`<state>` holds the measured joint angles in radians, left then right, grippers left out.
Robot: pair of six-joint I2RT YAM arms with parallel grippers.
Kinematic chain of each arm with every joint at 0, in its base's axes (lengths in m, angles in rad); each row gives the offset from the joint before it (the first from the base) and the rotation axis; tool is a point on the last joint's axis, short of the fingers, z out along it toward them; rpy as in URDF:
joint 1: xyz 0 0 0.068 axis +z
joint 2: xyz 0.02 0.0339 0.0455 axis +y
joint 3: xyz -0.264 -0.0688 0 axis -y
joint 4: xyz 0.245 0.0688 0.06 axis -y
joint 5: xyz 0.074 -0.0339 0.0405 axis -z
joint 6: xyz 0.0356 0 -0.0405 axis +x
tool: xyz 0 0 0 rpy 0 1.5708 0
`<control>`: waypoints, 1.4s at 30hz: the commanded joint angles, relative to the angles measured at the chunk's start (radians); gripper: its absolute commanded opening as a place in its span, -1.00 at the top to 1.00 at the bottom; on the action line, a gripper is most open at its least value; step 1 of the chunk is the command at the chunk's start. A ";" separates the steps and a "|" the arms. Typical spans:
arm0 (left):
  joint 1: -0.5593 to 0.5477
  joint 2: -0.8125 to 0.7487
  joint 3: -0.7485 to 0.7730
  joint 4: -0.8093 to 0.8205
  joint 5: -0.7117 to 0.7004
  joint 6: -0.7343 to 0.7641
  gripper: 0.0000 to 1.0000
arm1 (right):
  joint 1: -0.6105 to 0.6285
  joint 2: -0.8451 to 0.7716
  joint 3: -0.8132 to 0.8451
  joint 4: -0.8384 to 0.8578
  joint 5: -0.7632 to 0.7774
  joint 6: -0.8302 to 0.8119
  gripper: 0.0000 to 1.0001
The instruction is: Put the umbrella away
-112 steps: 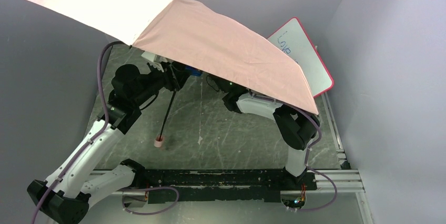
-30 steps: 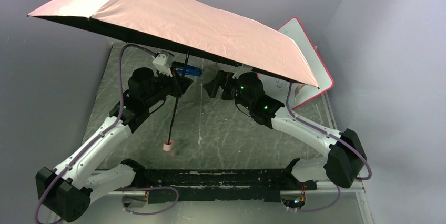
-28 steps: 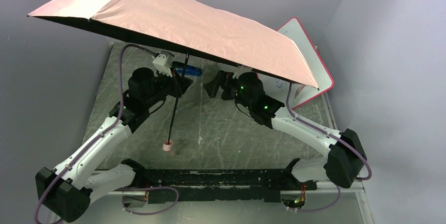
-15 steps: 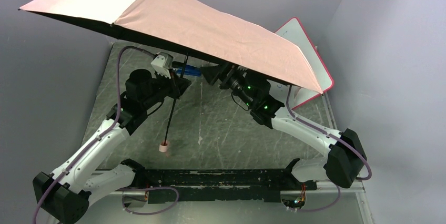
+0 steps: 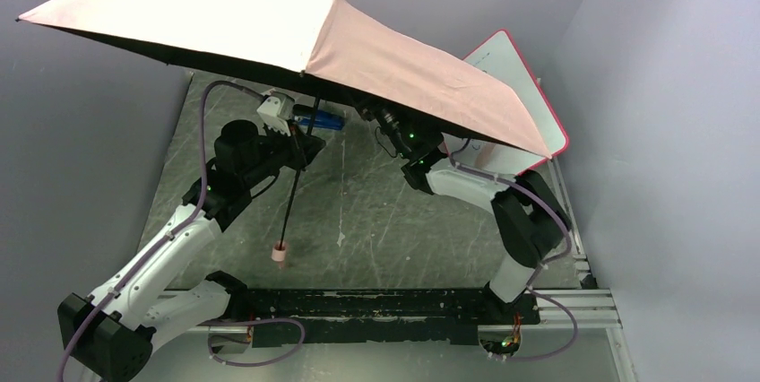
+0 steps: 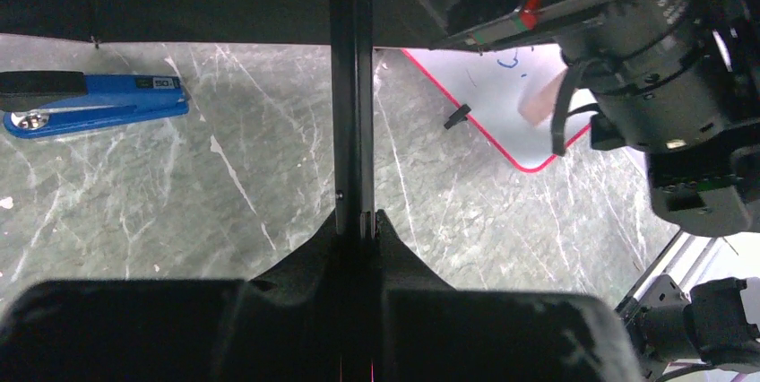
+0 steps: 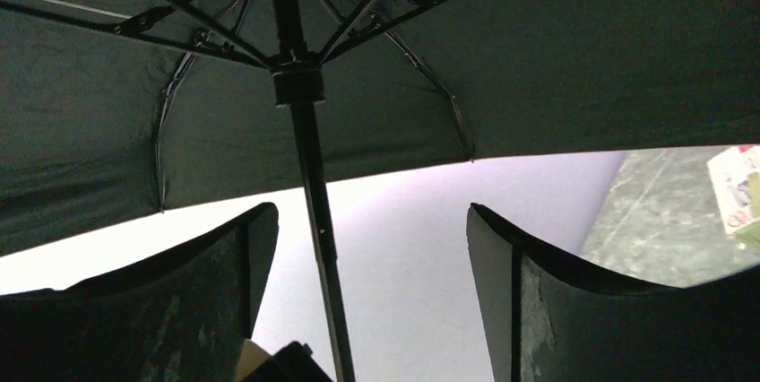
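Umbrella [image 5: 269, 28]: open, off the table [image 5: 376, 221], carried on my left arm. Pink handle [image 5: 280, 256]: the nearest part, low over the table's near-left area; I cannot tell whether it touches the surface. Thin black shaft [image 5: 294, 189]: rises from the handle, tilted toward the far edge. Left gripper [image 5: 301, 145]: closed tight on the shaft about midway up, and my left wrist view shows the rod pinched between its fingers. Right gripper [image 7: 369, 212]: jaws wide, reaching in from the right under the canopy. The shaft stands in the gap, nearer one finger [image 7: 242, 256] and touching neither, below the hub where the ribs meet. Canopy: pale pink on top, black underneath, spread over the table's far half and past its left edge, sloping down to the right. Blue stapler [image 5: 319, 119]: flat on the table near the far edge, beyond the left gripper, under the canopy. Pink-framed whiteboard [image 5: 529, 99]: at the far right corner, blue writing on it, its lower part hidden behind the canopy's rim.
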<state>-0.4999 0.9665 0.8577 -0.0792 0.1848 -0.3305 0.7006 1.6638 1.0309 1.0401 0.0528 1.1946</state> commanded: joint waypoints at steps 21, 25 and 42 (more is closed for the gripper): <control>0.003 -0.014 0.003 0.045 0.054 -0.001 0.91 | -0.001 0.159 0.287 0.107 0.008 0.024 -0.57; 0.003 -0.015 0.004 0.045 0.060 -0.005 0.90 | 0.000 0.170 0.304 0.085 0.015 0.015 -0.57; -0.004 -0.022 -0.011 0.069 0.075 -0.008 0.91 | 0.008 0.223 0.382 0.058 0.028 -0.011 -0.58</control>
<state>-0.4984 0.9665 0.8532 -0.0654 0.1894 -0.3565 0.7090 1.8767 1.3750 1.1030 0.0673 1.2015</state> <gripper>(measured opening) 0.122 0.799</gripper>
